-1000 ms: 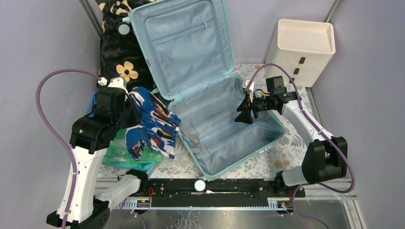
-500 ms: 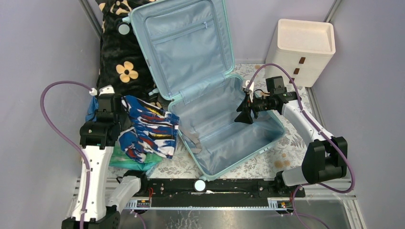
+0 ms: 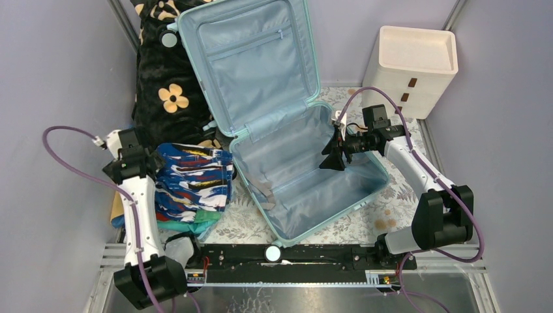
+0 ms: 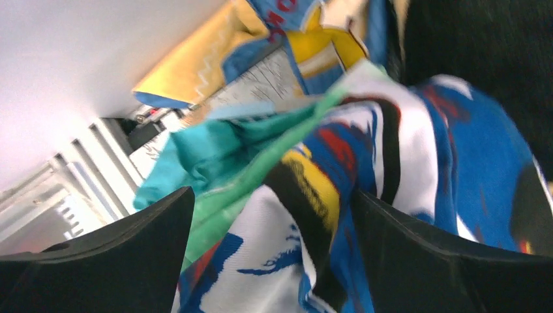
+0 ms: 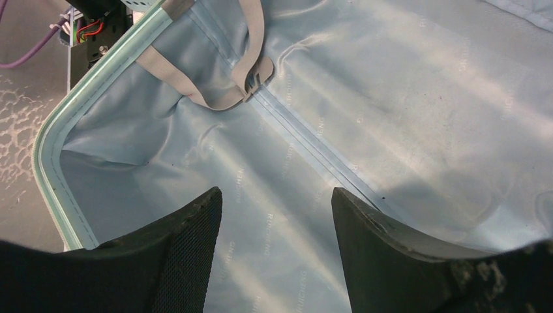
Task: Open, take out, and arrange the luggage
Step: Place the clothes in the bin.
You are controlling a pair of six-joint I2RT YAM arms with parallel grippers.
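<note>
While the luggage [image 3: 297,195] lies wide open in the middle of the table, its lower shell rests flat on the flowered tablecloth [image 3: 365,218]. Its lid [image 3: 251,59] tilts up at the back, leaning towards a black blanket with pale flowers [image 3: 166,91]. One arm stands at each side of it.

The left gripper [image 4: 272,195] is down at the pile of clothes just left of the case. Its two black fingers [image 4: 117,254] are spread wide. A blue, white, red and black patterned garment [image 3: 192,179] fills the gap between them, but whether the pads press it cannot be told. Under that garment lies a green cloth [image 4: 215,156], and a yellow-orange piece [image 4: 189,72] shows beyond it in the wrist view. The pile sits beside the case's left rim, outside the shell.

The right gripper [image 5: 276,195] hangs over the right part of the lower shell, above the grey-blue lining. Its fingers are apart and hold nothing. Below it, a grey strap with a buckle [image 5: 251,75] lies slack across the lining near the front-left rim. A seam runs diagonally through the fabric.

A cream drawer unit [image 3: 411,65] stands at the far right corner, well apart from both grippers.
</note>
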